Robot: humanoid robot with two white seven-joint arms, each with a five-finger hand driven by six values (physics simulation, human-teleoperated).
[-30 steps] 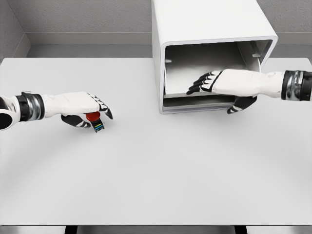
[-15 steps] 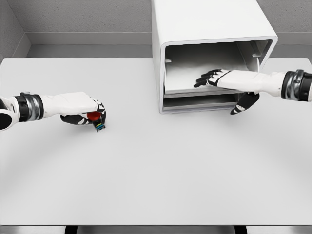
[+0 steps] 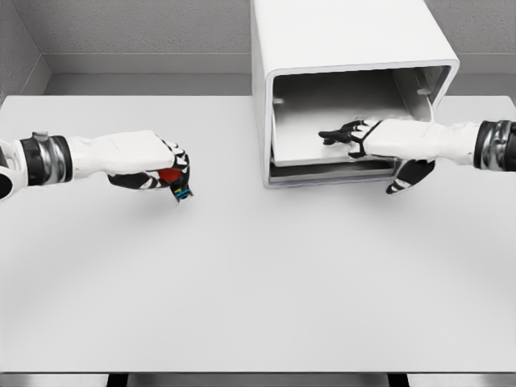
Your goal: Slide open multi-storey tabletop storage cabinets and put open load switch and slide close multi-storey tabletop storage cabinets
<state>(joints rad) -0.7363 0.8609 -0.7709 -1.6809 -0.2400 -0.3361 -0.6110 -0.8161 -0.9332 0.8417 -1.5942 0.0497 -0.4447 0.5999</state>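
Plain white bench — left hand gripping small red-capped load switch, carry-ready; right hand, fingers spread and empty, inside boxy white cabinet — bracing drawer.

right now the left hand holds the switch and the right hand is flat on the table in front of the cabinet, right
Not quite. The left hand holds the switch, but the right hand reaches inside the open cabinet, not flat on the table, as the head view shows.

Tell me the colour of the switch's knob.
Red knob, seen in the head view.
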